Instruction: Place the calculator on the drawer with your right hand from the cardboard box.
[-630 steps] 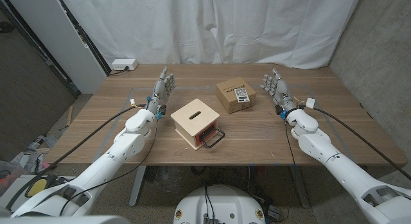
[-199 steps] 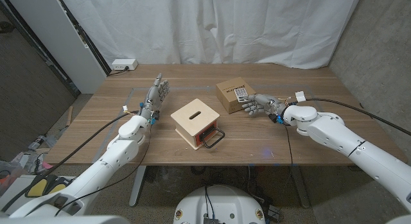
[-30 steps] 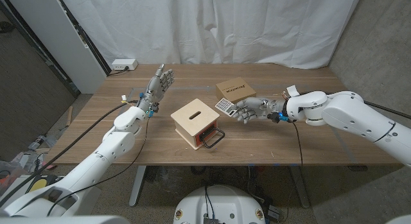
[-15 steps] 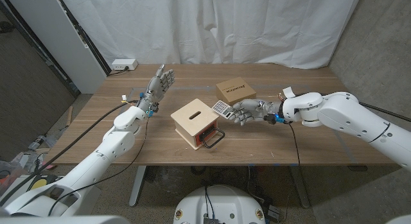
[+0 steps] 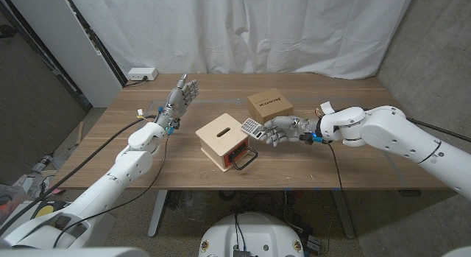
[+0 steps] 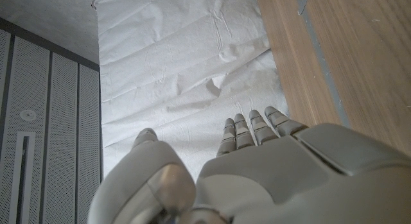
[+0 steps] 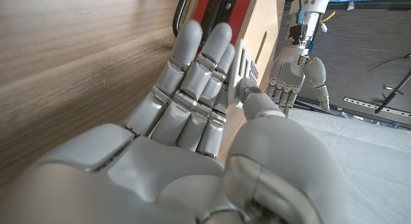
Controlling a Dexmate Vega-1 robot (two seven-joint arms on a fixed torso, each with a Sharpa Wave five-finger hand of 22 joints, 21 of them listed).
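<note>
Right hand [image 5: 282,130] clamps the calculator [image 5: 252,126] just beside the drawer [image 5: 224,141], poised for placing on top; left hand [image 5: 182,96] spread, empty.

Wooden table [image 5: 353,169], brown plank top, light tape outline marked toward its left side. Drawer [image 5: 223,141], pale wood box with slot on top, red front and black handle, sits near the table's middle, closer to the front edge. Cardboard box [image 5: 269,104] sits behind it to the right, apart from it. White power strip [image 5: 141,74] at the back left corner
</note>
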